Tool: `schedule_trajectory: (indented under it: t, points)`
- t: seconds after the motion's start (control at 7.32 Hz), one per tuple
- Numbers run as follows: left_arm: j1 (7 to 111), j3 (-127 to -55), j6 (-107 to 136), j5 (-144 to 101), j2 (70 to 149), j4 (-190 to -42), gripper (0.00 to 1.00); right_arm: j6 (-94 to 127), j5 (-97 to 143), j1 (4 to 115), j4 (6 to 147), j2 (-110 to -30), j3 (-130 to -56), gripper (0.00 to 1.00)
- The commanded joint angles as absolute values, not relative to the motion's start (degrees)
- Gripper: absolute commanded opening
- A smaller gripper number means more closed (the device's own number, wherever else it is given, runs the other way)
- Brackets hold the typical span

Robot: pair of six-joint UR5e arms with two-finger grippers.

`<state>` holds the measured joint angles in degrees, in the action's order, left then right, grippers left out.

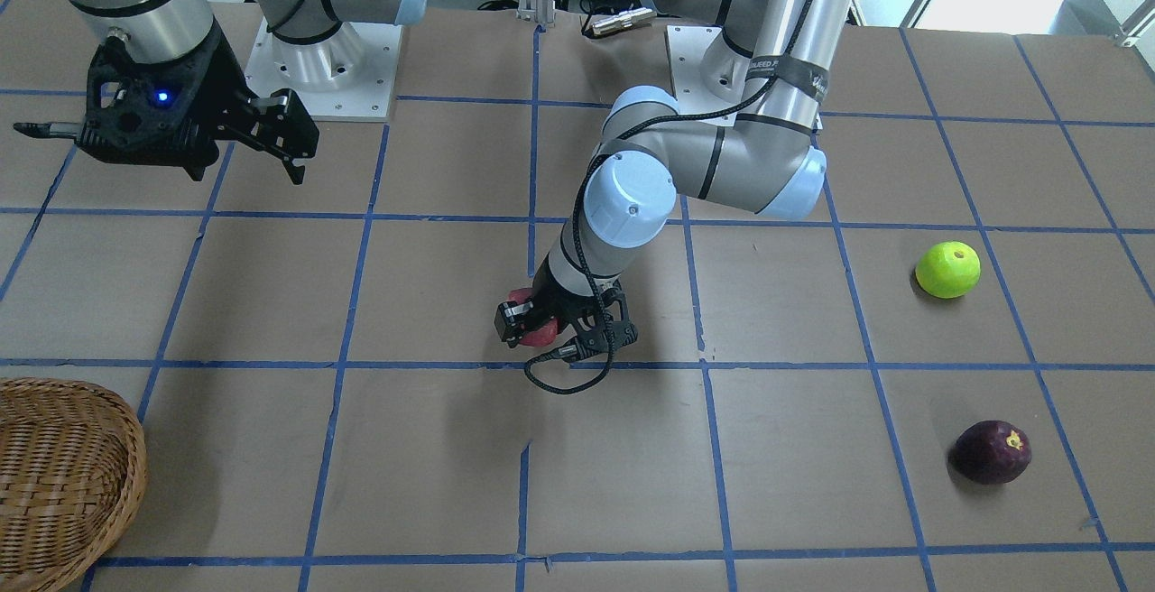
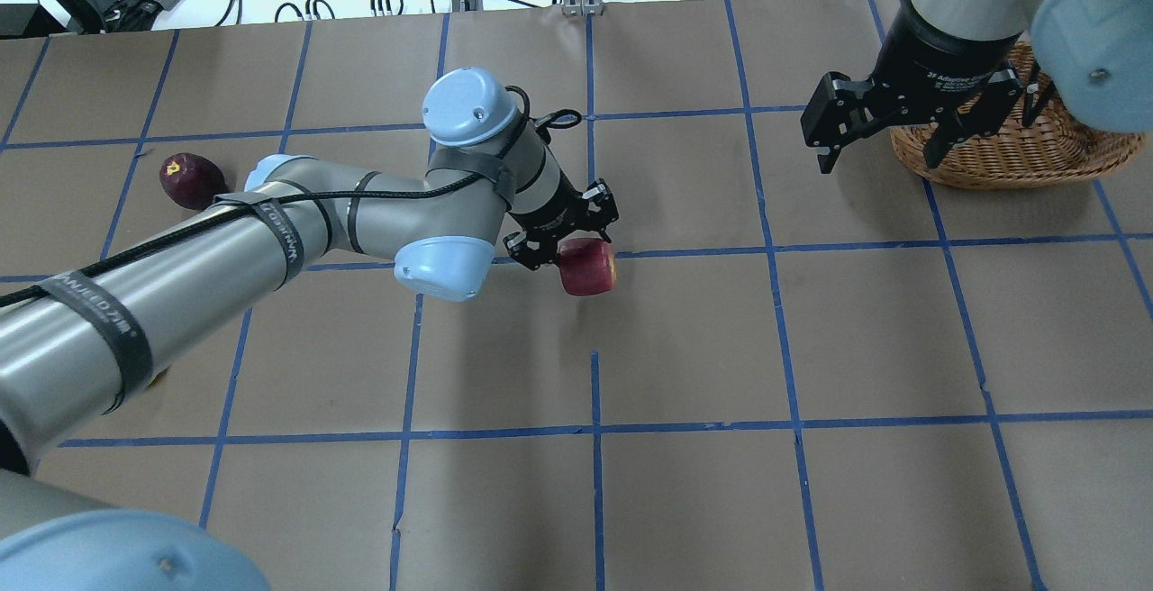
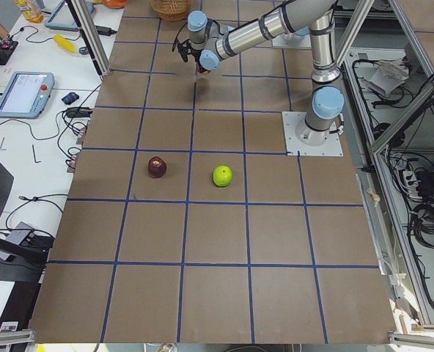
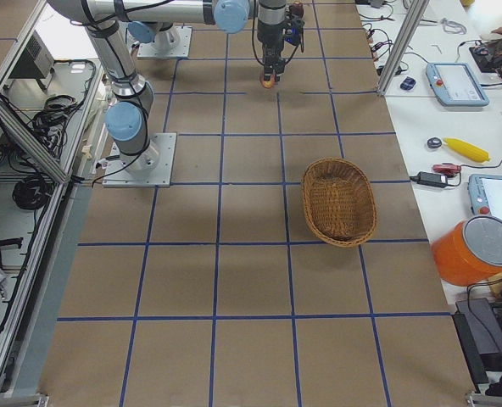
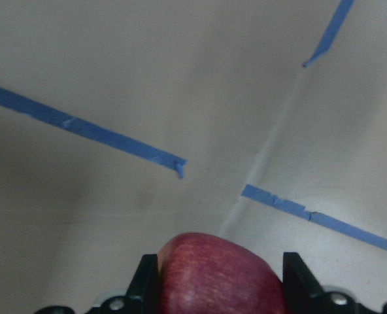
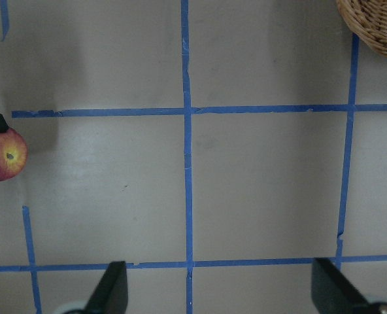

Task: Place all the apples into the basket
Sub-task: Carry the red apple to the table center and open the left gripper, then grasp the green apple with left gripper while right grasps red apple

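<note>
My left gripper (image 1: 541, 326) is shut on the streaky red apple (image 2: 587, 267) and holds it low over the middle of the table. The left wrist view shows the apple (image 5: 216, 278) between both fingers (image 5: 148, 284). The lime green apple (image 1: 947, 269) and the dark purple apple (image 1: 993, 452) lie on the table on my left side. The wicker basket (image 2: 1018, 145) sits at the far right, and its rim shows in the right wrist view (image 6: 373, 26). My right gripper (image 2: 887, 145) hangs open and empty high over the table, away from the basket.
The table is brown paper with a blue tape grid (image 2: 594, 420). The two arm bases (image 1: 329, 69) stand at the robot's edge. Operator desks with tablets, cables and an orange bucket (image 4: 480, 250) lie beyond the table's far edge.
</note>
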<state>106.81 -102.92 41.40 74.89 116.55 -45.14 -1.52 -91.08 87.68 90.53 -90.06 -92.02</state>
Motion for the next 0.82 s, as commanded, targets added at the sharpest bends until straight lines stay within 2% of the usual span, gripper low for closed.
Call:
schedule_trajectory:
  t: [0.0, 0.27, 0.55, 0.68]
  points:
    - [107.93, -102.74, 41.66, 80.21, 118.04, -44.56, 0.99, -1.93, -90.88, 87.10, 90.97, -87.21, -92.11, 1.00]
    - [105.75, -100.65, 35.91, 79.81, 114.11, -49.70, 1.00, -1.23, -90.88, 87.27, 91.05, -84.12, -92.02, 1.00]
    - [98.56, -97.48, 25.12, 80.76, 108.05, -66.90, 1.00, -1.14, -86.35, 87.71, 92.71, -83.15, -92.02, 1.00]
    - [94.87, -98.08, 19.39, 81.99, 105.67, -69.67, 1.00, 2.25, -82.65, 88.58, 94.03, -81.58, -92.63, 1.00]
